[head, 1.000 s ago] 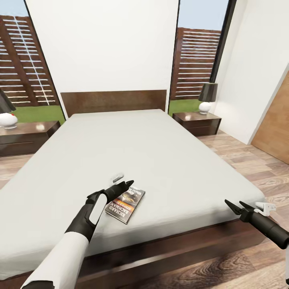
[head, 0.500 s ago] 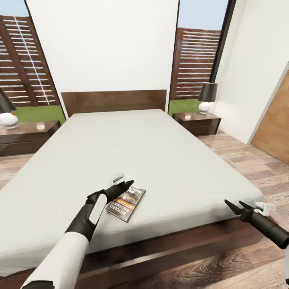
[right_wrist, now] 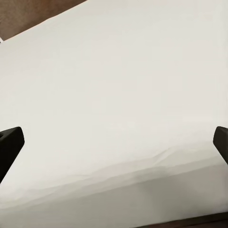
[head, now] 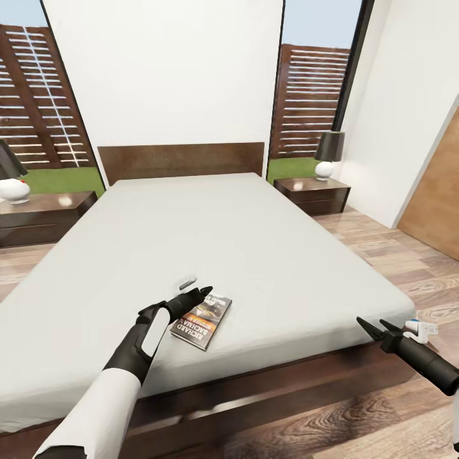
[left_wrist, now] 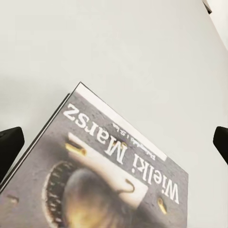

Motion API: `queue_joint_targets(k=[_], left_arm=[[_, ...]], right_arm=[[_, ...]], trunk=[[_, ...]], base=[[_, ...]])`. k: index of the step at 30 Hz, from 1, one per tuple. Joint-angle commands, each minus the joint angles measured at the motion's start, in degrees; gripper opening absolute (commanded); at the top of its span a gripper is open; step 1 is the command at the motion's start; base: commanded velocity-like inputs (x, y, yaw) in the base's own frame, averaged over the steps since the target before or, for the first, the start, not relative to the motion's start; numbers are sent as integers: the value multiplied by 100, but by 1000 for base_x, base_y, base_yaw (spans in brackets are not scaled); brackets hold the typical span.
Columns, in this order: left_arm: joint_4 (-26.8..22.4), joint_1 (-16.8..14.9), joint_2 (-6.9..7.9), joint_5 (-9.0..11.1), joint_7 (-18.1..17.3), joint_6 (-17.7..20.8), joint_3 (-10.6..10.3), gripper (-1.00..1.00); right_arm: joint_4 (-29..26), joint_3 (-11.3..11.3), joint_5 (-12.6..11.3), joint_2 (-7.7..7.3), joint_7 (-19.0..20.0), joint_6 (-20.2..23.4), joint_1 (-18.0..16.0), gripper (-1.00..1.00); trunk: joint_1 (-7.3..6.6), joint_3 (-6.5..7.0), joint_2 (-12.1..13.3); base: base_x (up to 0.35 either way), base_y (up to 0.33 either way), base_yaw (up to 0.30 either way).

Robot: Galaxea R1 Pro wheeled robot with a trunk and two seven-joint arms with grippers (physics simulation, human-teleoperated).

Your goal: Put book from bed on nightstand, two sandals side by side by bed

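While lying flat, book point(head: 203, 320) angled diagonally, apparently toward headboard point(head: 180, 160).

The bed point(head: 255, 255) sits slightly farther off; the camera has backed away.

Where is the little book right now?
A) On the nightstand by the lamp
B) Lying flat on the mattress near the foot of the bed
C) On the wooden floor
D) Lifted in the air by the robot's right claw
B: the book lies flat on the bed, the left gripper open just above it.
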Motion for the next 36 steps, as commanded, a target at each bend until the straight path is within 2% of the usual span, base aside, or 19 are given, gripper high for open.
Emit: queue_joint_targets(k=[1, 11, 36], left_arm=[[-3, -3, -6, 29, -13, 41, 24, 100], [-4, -3, -6, 29, -12, 41, 24, 100], [-3, -3, -44, 29, -12, 47, 24, 100]], right_arm=[[-7, -13, 36, 2, 41, 42, -6, 100], [-7, -13, 36, 3, 41, 42, -6, 100], [-7, -11, 36, 3, 41, 42, -7, 100]], trunk=[[-1, -5, -2], [-1, -5, -2], [-1, 16, -2]], base=[[0, 0, 0], [-115, 0, 0], [-3, 0, -31]])
